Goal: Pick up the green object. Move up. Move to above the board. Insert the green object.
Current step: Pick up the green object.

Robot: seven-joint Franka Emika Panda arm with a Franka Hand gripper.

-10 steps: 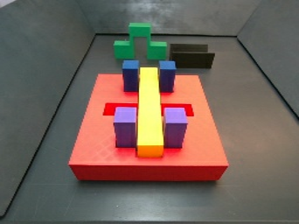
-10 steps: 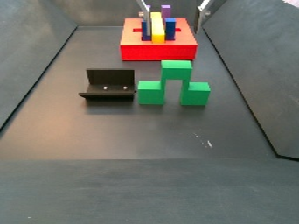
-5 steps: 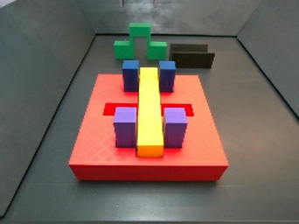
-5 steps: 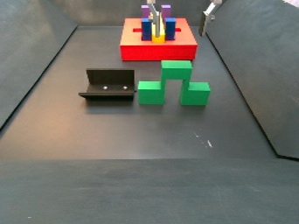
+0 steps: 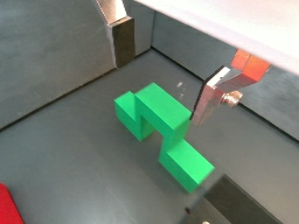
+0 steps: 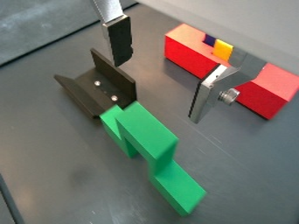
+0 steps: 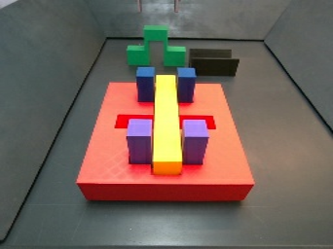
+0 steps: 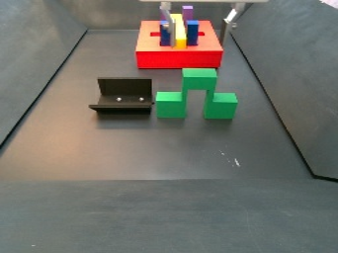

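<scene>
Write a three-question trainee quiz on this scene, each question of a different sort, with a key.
1. True or false: the gripper holds the green object.
2. Which lies beside the green object on the floor: A) the fixture, B) the yellow bar, C) a purple block?
3. Fill in: the yellow bar sits on the red ____.

Key:
1. False; in both wrist views the fingers stand open above it, with nothing between them.
2. A.
3. board.
</scene>
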